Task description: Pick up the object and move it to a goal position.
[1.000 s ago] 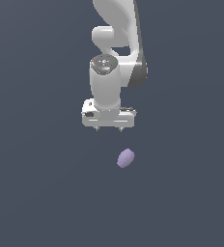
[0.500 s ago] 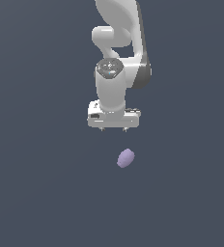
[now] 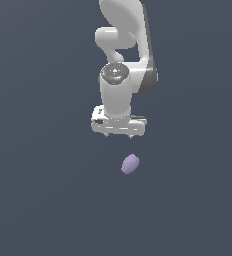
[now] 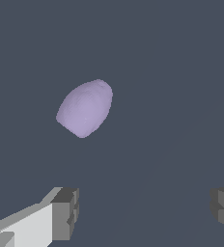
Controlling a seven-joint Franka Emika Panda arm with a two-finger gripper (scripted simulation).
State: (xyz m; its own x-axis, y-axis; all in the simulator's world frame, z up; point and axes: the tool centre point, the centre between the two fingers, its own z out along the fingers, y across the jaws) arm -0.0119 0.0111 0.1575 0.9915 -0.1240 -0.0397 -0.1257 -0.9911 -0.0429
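Just below the white two-fingered claw (image 3: 118,135) and a little off toward the exterior view's right, the small pale lavender oval lump (image 3: 130,164) lies alone on the flat dark slate-grey table (image 3: 43,200), tilted on a diagonal rather than square to the fingers. The claw is spread wide and carries nothing: in the wrist view its two grey pads (image 4: 65,213) stand far apart, with the lump (image 4: 85,108) beyond them and not yet between them. That spread makes sense as preparation, leaving ample room on both sides of so small a thing. The claw points straight down, apart from the lump, with a clear gap beneath the fingertips. I judge the step in hand to be the approach, with the pick-up itself not begun. The next move likely calls for centring over the lump before descending, since it sits nearer one pad than the other. No goal marker shows in either view.
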